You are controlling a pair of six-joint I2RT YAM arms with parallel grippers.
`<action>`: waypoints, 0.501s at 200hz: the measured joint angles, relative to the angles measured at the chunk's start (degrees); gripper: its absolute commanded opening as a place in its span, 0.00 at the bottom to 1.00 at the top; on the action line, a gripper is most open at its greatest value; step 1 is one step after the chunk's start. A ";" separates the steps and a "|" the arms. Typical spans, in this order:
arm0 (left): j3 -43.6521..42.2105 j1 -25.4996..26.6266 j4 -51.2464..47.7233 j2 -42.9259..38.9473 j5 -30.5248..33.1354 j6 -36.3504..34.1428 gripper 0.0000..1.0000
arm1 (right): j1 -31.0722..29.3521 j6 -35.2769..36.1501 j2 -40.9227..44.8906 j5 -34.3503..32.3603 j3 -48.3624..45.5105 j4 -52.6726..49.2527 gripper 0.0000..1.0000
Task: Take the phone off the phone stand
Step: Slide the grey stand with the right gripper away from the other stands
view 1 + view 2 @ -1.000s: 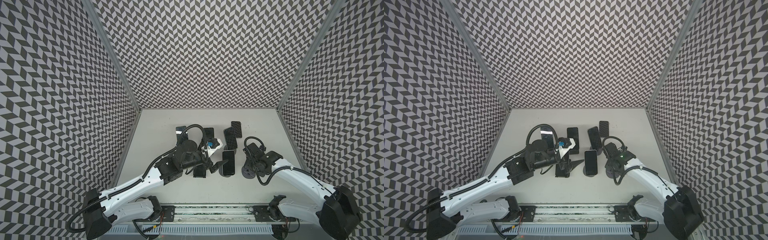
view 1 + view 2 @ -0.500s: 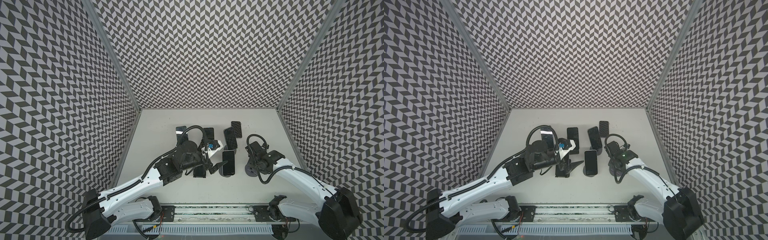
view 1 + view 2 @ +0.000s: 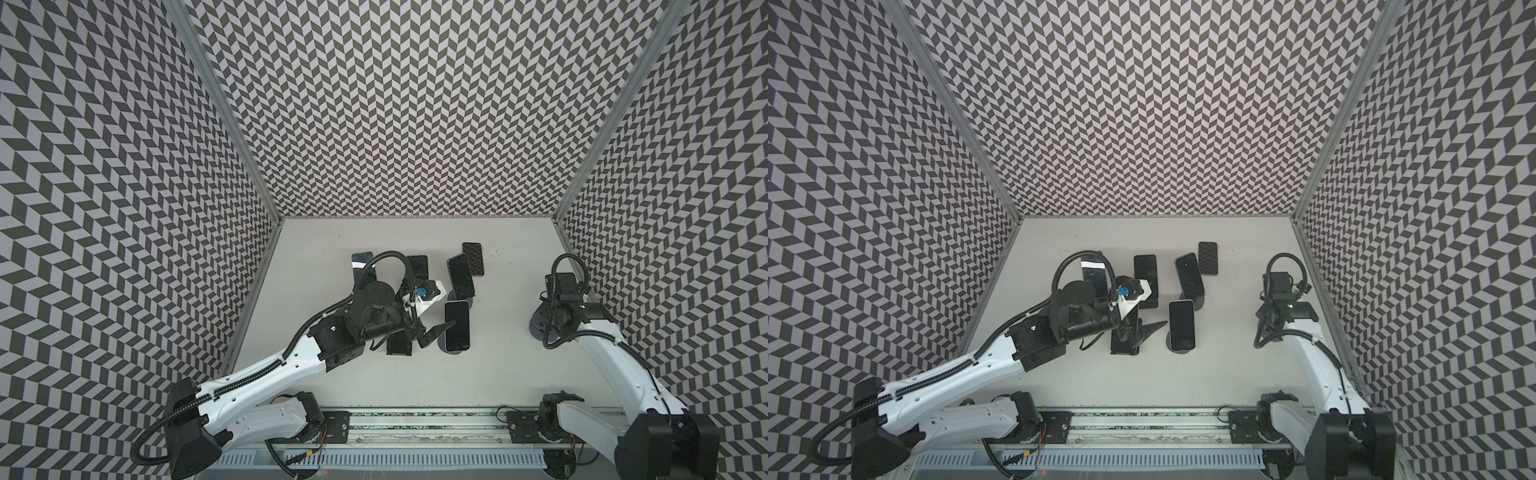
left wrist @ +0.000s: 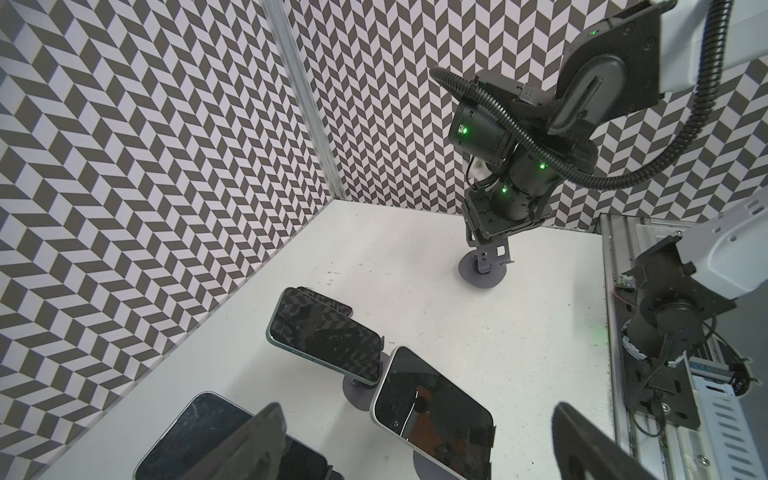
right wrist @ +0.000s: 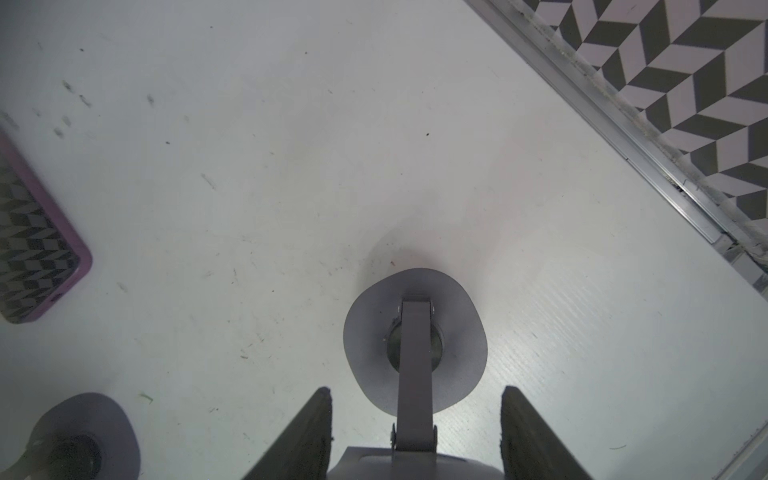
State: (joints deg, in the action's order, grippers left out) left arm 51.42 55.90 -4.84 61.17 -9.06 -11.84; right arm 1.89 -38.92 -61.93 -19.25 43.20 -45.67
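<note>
Here the left pincer [image 4: 417, 409] gapes beside the phone [image 3: 456, 325]; right pincer [image 5: 415, 390] pinches a stand [image 5: 374, 332].

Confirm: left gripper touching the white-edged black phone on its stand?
Apart. Left wrist view: left gripper jaws wide open, bare table showing between each jaw and the white-edged black phone.

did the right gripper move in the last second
Yes. In a top view, the right gripper, shut on the empty phone stand, has shifted right, away from the unmoved white-edged phone near the middle.
</note>
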 measured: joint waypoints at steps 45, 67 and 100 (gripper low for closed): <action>0.00 0.92 -0.09 -0.63 1.51 -1.73 1.00 | 7.43 3.17 -0.92 0.83 -0.02 2.58 0.61; 0.00 1.09 -0.42 -0.79 1.97 -2.34 1.00 | 10.27 4.26 -1.57 1.25 -0.31 3.89 0.61; 0.00 1.11 -0.44 -0.81 2.21 -2.69 1.00 | 13.49 5.51 -2.45 2.45 -1.29 5.64 0.61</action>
State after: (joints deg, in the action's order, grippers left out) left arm 51.42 57.01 -5.28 60.36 -6.85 -14.52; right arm 15.38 -33.41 -64.38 -16.80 41.91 -40.03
